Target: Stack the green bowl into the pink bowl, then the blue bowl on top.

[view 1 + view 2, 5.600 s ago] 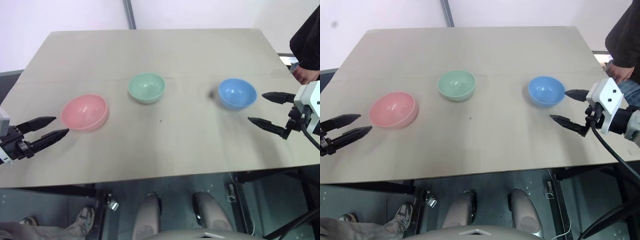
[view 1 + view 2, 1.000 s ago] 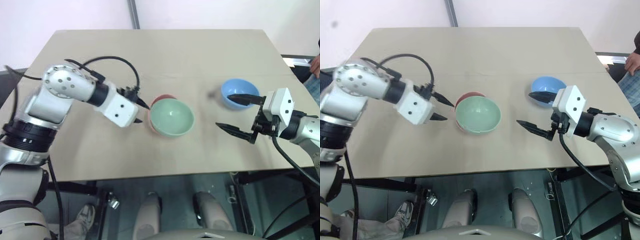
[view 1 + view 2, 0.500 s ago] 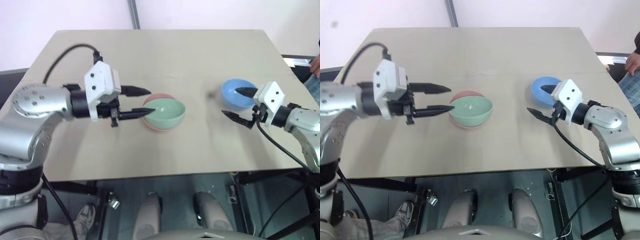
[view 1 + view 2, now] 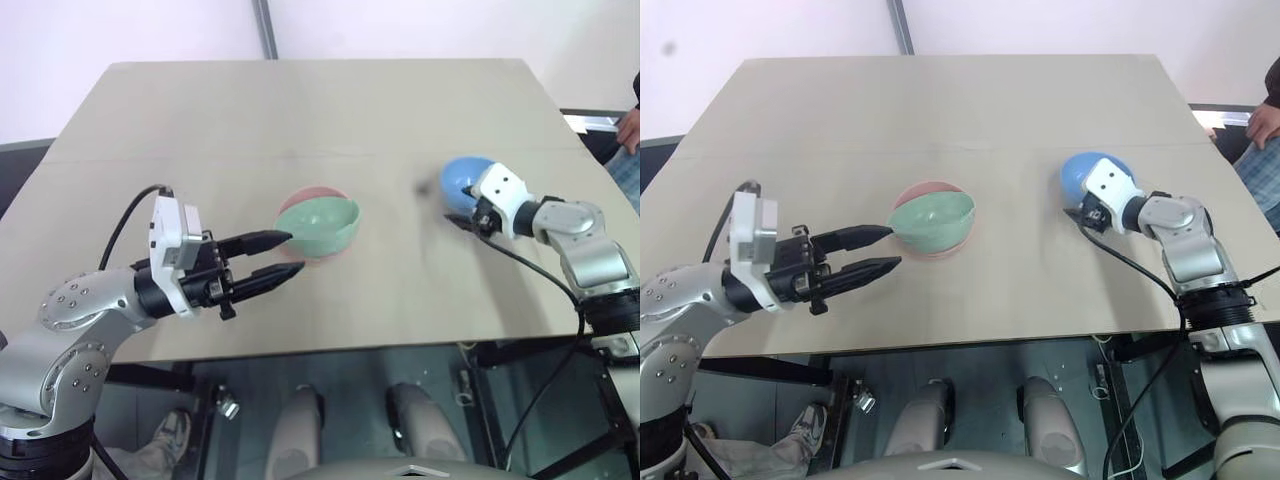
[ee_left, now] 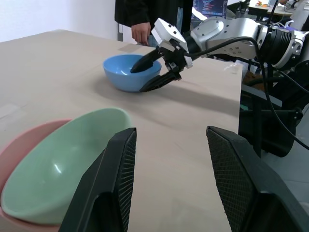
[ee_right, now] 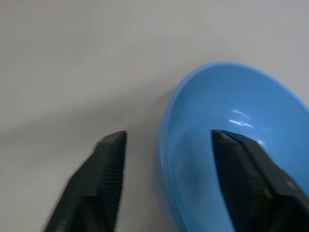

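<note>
- Green bowl point(image 4: 318, 224) already nested, a little tilted, inside pink bowl point(image 4: 312, 193) at mid-table.
- Blue bowl point(image 4: 462, 180) apart on the right, not yet stacked.
- Right gripper point(image 6: 169, 140) straddling its rim, not yet clamped.
- Left gripper point(image 4: 282, 254) open, empty, just beside the stack.

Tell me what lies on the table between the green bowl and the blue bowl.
Nothing: bare table separates the green bowl from the blue bowl, seen from the head views.

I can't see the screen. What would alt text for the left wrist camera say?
A green bowl sits tilted inside a pink bowl on a tan table, to the left of two open black fingers. Beyond, the right gripper straddles the rim of a blue bowl.
</note>
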Controlling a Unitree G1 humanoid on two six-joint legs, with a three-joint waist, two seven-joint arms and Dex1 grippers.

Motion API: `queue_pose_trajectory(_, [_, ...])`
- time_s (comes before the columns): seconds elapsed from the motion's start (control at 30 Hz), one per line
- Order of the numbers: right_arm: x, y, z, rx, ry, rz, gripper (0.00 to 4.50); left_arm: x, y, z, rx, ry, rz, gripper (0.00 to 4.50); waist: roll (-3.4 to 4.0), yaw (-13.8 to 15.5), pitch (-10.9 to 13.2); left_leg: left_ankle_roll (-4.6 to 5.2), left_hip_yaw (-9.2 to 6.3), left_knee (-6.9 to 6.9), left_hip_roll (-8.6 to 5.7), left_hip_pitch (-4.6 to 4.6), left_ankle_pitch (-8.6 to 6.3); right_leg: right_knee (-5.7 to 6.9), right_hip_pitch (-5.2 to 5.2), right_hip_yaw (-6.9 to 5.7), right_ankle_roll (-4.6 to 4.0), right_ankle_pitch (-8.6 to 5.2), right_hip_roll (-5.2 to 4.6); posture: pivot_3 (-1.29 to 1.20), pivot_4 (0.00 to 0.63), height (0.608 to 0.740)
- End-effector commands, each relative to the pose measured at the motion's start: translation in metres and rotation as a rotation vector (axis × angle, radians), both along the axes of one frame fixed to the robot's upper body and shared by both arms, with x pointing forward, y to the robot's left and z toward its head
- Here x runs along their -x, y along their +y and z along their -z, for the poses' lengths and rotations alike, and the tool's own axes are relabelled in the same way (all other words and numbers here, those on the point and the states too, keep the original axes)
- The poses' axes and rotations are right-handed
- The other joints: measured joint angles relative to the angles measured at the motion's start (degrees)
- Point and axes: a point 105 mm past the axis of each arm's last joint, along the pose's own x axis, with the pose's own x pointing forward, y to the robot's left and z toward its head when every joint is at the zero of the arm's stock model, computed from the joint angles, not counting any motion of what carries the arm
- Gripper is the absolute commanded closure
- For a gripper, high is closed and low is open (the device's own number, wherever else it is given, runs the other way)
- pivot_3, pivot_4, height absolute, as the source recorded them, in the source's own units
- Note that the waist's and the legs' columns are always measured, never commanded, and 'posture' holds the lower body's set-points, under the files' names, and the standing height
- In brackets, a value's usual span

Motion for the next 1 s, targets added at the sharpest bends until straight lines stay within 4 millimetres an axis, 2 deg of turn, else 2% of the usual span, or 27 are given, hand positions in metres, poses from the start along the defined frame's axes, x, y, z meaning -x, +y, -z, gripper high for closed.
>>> queue_pose_trajectory(0.03, [-0.005,0.001,-0.017,0.047,-0.085,-0.027,3.26,0.005,0.005,-0.005,0.003,-0.016,0.003,2.07,0.00,-0.2,0.0,0.00,0.00,-0.05,0.00,0.00,0.00,-0.02,-0.01,0.00,0.00,0.00,0.00,0.00,0.150,0.727])
queue_pose_trajectory(0.1, [-0.005,0.002,-0.016,0.047,-0.084,-0.037,4.30,0.006,0.007,-0.004,0.002,-0.013,-0.004,2.07,0.00,-0.3,0.0,0.00,0.00,-0.20,0.00,0.02,0.00,-0.08,-0.03,0.00,-0.02,0.00,-0.01,0.00,0.150,0.727])
queue_pose_trajectory(0.13, [-0.004,0.002,-0.016,0.048,-0.083,-0.042,4.41,0.006,0.009,-0.004,0.003,-0.011,-0.011,2.07,0.00,-0.3,0.0,0.00,0.00,-0.24,0.00,0.01,0.00,-0.08,-0.06,0.00,-0.02,0.00,-0.01,0.00,0.150,0.727])
queue_pose_trajectory(0.23, [0.001,0.009,-0.020,0.049,-0.109,-0.091,4.41,0.007,0.015,0.001,0.012,0.014,-0.028,2.07,0.01,-0.3,0.0,0.00,0.00,-0.30,0.00,0.02,0.00,-0.09,-0.07,0.01,-0.03,0.00,-0.01,0.00,0.150,0.727])
queue_pose_trajectory(0.3, [0.017,0.030,-0.041,-0.020,-0.150,-0.205,4.41,0.008,0.024,0.004,0.041,0.046,-0.055,2.07,0.03,-0.3,0.0,0.00,0.01,-0.32,0.00,0.02,0.00,-0.11,-0.08,0.02,-0.03,-0.01,-0.01,0.00,0.150,0.727])
queue_pose_trajectory(0.43, [0.068,0.081,-0.081,-0.215,-0.181,-0.502,4.41,0.011,0.037,0.012,0.053,0.083,-0.094,2.07,0.10,-0.4,0.1,0.00,0.00,-0.47,0.04,0.04,0.00,-0.09,-0.14,0.02,-0.03,-0.01,0.00,0.00,0.150,0.727])
queue_pose_trajectory(0.6, [0.107,0.128,-0.099,-0.287,-0.158,-0.722,4.41,0.012,0.047,0.022,0.048,0.111,-0.123,2.07,0.07,0.0,0.0,0.00,-0.02,-0.46,0.03,0.04,0.00,-0.14,-0.11,-0.01,-0.02,-0.02,-0.01,0.00,0.150,0.727])
queue_pose_trajectory(0.73, [0.111,0.159,-0.100,-0.316,-0.128,-0.784,4.41,0.014,0.052,0.024,0.050,0.126,-0.133,2.07,0.07,-0.2,0.0,0.00,0.00,-0.44,0.04,0.06,0.00,-0.14,-0.12,-0.02,-0.01,-0.03,0.00,0.00,0.150,0.727])
queue_pose_trajectory(0.87, [0.091,0.186,-0.094,-0.339,-0.114,-0.755,4.41,0.016,0.058,0.027,0.030,0.116,-0.170,2.07,0.06,-0.5,0.0,-0.01,0.01,-0.46,0.06,0.07,0.00,-0.12,-0.17,-0.01,-0.02,-0.02,0.01,0.00,0.150,0.727])
queue_pose_trajectory(1.0, [0.088,0.196,-0.092,-0.341,-0.129,-0.771,4.41,0.020,0.064,0.025,0.028,0.110,-0.198,2.07,0.06,-0.1,0.0,-0.02,0.00,-0.52,0.06,0.01,0.00,-0.15,-0.20,-0.04,-0.05,-0.02,0.00,0.00,0.150,0.727])
